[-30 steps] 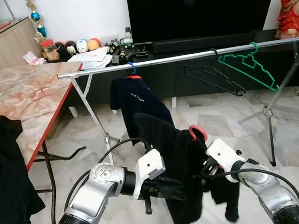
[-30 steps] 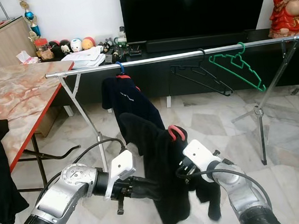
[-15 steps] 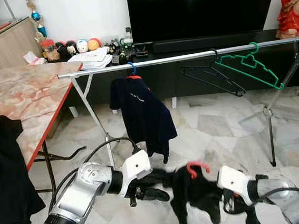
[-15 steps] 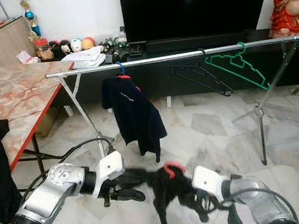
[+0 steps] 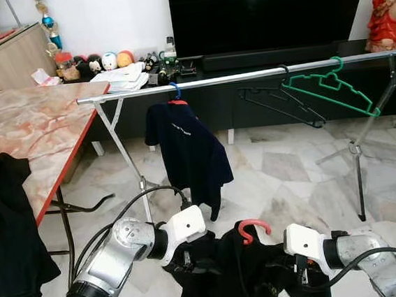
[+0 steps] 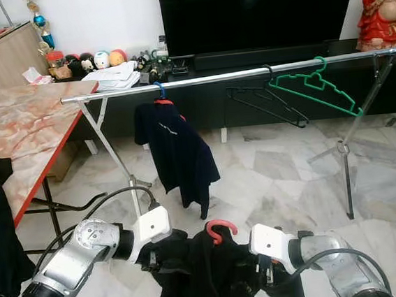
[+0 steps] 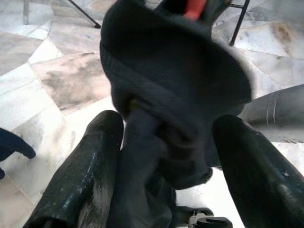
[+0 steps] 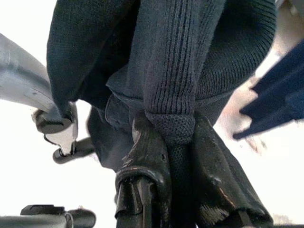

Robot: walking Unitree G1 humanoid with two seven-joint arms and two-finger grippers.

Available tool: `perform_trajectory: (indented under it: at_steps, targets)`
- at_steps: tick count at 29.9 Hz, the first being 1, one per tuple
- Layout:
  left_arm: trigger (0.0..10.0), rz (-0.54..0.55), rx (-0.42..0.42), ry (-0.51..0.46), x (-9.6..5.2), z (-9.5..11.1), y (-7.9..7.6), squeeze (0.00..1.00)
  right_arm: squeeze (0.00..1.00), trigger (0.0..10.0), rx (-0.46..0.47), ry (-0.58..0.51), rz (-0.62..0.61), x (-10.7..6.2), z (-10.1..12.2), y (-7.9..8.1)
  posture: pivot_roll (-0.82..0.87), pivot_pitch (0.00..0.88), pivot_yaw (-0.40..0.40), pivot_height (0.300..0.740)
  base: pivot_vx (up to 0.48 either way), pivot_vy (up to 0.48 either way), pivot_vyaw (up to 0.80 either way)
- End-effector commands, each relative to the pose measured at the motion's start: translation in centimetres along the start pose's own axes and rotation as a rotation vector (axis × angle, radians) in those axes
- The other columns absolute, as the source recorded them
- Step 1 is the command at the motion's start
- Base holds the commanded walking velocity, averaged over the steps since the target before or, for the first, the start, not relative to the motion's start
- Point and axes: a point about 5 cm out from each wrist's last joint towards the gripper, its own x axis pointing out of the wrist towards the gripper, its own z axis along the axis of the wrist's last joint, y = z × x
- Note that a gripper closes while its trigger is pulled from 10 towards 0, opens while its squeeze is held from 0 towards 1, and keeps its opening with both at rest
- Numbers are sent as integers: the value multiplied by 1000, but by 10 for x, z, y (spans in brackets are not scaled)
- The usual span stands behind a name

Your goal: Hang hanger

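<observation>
- The red plastic hanger (image 5: pixel 248 228) carrying a black knitted garment (image 5: pixel 228 275) sits low at about 6 o'clock in the head views, well below the long silver metal clothes rail (image 5: pixel 247 76); its hook stands upright, clear of the cloth.
- The right gripper (image 8: pixel 173 156) comes in from 5 o'clock; in its wrist view the two black fingers (image 8: pixel 142 152) are pressed together on a ribbed fold of the black knitted garment.
- The left gripper (image 7: pixel 166 161) comes in from 7 o'clock. Its fingers (image 7: pixel 90 166) stand apart in the wrist view, with a bunch of the same garment lying between them; whether they actually pinch it I cannot tell.
- On the rail, a dark navy T-shirt (image 5: pixel 186 149) hangs from a blue-hooked hanger (image 5: pixel 175 89) at about 11 o'clock of the red hanger.
- Further along toward 1 o'clock hang a bare black hanger (image 5: pixel 281 102) and, just beside it, a bare green plastic hanger (image 5: pixel 333 90), both tilted.
- A pink marble-patterned table with a red edge (image 5: pixel 28 130) fills the 9 o'clock side; black cloth (image 5: pixel 5 223) drapes over its near edge.
- Behind the rail a large black television screen (image 5: pixel 269 8) stands at 12 o'clock, and a red and gold figurine (image 5: pixel 388 11) at 2 o'clock.
- The floor is pale marble tile (image 5: pixel 292 174).
</observation>
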Motion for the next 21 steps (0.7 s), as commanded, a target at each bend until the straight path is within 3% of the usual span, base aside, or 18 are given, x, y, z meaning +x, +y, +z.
perform_trajectory:
  at_steps: [1,12,14,15,16,21]
  targets:
    - [10000,27,32,32,2,0,5,0,0,0,-47,-74,4,-3,17,-6,-78,0,56,740,0,0,0]
    - [10000,13,22,4,7,3,6,0,0,0,-54,-98,22,-4,24,-6,-76,0,54,740,0,0,0]
    - [7529,1,13,-7,8,3,5,0,0,0,-55,-104,24,-4,26,-7,-74,0,54,740,0,0,0]
    - [7529,1,13,-7,8,3,5,0,0,0,-55,-104,24,-4,26,-7,-74,0,54,740,0,0,0]
    - [0,-7,7,-13,9,4,4,0,0,0,-55,-106,26,-3,27,-7,-74,0,54,740,0,0,0]
    - [0,-14,5,-18,10,5,3,0,0,0,-55,-108,25,-3,27,-8,-71,0,53,740,0,0,0]
